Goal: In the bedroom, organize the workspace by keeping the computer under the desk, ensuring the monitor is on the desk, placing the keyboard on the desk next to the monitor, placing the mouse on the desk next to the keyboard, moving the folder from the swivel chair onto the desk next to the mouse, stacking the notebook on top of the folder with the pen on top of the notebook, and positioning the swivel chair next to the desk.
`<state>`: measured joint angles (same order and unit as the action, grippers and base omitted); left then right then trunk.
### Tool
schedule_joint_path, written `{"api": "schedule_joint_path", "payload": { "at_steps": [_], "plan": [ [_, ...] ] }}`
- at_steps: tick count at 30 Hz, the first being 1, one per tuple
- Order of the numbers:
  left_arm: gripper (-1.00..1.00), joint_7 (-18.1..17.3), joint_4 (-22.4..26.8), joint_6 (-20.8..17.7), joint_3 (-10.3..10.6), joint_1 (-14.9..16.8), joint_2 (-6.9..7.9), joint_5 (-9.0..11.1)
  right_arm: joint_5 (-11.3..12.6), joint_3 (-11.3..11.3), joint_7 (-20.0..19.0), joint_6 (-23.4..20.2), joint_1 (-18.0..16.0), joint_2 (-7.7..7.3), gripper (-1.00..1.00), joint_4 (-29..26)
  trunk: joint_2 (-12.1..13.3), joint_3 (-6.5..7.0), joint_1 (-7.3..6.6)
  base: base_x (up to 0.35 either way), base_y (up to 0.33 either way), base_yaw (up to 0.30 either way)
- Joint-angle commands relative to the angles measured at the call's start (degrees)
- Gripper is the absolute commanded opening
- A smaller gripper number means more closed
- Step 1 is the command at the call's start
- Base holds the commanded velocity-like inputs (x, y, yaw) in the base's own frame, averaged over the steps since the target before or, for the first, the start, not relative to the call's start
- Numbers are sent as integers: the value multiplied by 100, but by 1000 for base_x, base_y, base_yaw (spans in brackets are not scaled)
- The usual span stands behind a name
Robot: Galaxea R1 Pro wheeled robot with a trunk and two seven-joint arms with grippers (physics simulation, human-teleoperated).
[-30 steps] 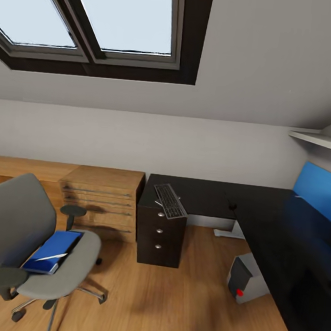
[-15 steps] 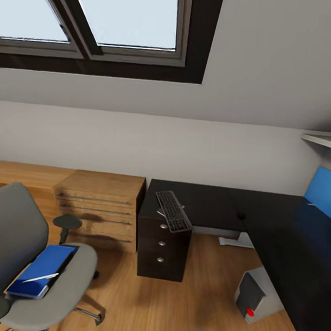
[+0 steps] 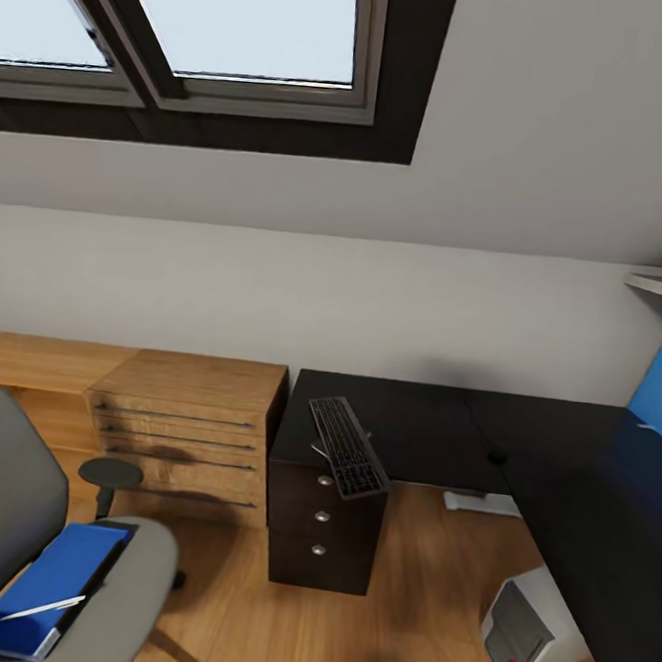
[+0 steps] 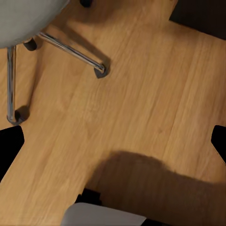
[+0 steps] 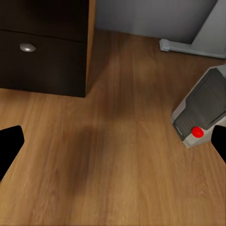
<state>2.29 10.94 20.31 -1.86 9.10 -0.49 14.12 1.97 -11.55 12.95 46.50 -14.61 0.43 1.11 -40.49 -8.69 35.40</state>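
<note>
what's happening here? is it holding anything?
Nothing is in hand: both wrist views show only floor between the spread fingers. The robot faces the desk corner. The keyboard lies skewed on the drawer unit, overhanging its front edge. The folder, with the pen on top, sits on the swivel chair. The computer stands on the floor under the desk.

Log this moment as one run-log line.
phase: approaching | flat black keyboard overhanging glossy black desk | bright blue folder on grey swivel chair | both tools open
</note>
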Motion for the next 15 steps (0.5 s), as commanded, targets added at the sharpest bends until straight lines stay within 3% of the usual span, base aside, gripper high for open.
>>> {"api": "schedule_joint_path", "payload": {
  "at_steps": [1, 15],
  "plan": [
    [100, 9, -7, 16, -16, 4, -3, -5, 18, -49, 33, 17, -7, 2, 100, 12, -6, -9, 5, 330, 0, 0],
    [100, 9, -21, 17, -16, 4, -6, -6, 14, -49, 33, 17, -7, 4, 100, 12, -6, -9, 5, 288, 0, 0]
  ]
}}
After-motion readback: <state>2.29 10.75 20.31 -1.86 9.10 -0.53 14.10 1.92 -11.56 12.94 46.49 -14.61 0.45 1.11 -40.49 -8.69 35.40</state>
